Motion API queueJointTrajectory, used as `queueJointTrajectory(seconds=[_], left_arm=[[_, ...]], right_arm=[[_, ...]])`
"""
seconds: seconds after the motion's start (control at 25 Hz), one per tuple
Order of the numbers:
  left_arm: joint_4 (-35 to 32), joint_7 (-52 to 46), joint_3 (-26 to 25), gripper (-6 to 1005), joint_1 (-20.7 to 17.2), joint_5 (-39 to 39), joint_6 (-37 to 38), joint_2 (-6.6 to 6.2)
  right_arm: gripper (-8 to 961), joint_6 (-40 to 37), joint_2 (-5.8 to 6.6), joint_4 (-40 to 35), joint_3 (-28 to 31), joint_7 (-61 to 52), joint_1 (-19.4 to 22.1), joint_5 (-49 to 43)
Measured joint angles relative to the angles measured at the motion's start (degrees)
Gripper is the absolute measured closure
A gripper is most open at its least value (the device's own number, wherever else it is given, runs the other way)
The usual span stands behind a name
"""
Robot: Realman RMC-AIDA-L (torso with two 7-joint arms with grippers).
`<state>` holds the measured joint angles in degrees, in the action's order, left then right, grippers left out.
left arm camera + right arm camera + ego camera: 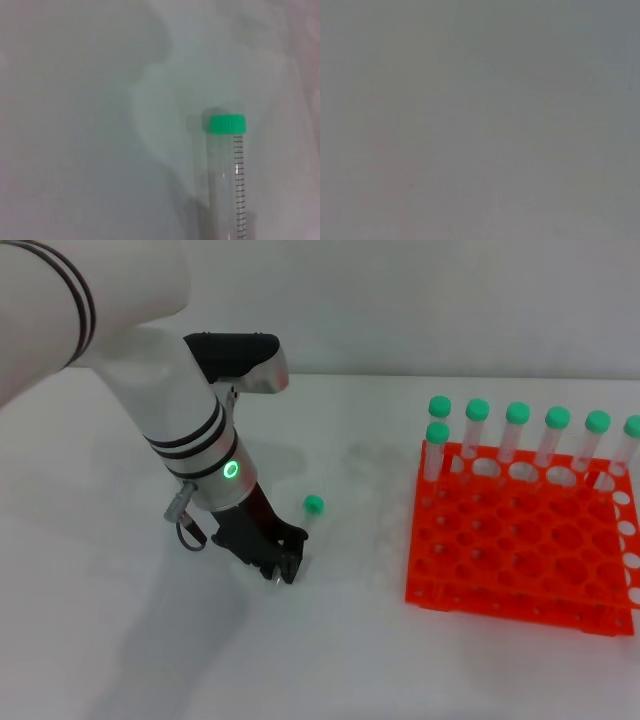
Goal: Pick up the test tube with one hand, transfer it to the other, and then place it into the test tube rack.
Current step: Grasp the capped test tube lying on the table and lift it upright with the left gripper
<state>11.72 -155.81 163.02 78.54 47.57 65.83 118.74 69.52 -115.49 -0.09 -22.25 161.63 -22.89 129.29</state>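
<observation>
The test tube lies on the white table, its green cap (314, 505) pointing away from my left gripper (287, 565). The clear body runs from the cap toward the black claw and is hard to make out in the head view. My left gripper is down at table level over the tube's lower end. The left wrist view shows the tube (227, 170) close up, with its cap and scale marks, running out of the picture. The orange test tube rack (520, 550) stands to the right. My right gripper is out of view, and its wrist view shows only flat grey.
Several green-capped tubes (517, 430) stand in the rack's back row, and one more (437, 445) at its back left corner. The white table (370, 640) lies between my left gripper and the rack.
</observation>
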Motion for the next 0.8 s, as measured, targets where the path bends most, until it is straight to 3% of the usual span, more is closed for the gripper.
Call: queueJointTrajectory(seconds=[0.2,0.36,0.52,0.8], left_arm=[[0.96,2.88,-0.07,800,-0.43,-3.49,-3.13,-0.24],[4.46,10.4,-0.08,799,-1.85,-13.46,-5.69,-0.43],[7.38,21.16,-0.07,799,-5.33,-28.19,-8.32,-0.45],[7.11,45.73,-0.08,800,-16.35,-61.71,-10.22,0.02]], right_arm=[[80,0.0,-0.03,0.0,0.02,0.0,0.04,0.04],[80,0.0,-0.08,0.09,0.01,-0.07,0.11,0.1],[80,0.0,-0.09,0.16,0.01,-0.4,0.21,0.21],[80,0.0,-0.13,0.59,0.01,-0.65,0.19,0.27]])
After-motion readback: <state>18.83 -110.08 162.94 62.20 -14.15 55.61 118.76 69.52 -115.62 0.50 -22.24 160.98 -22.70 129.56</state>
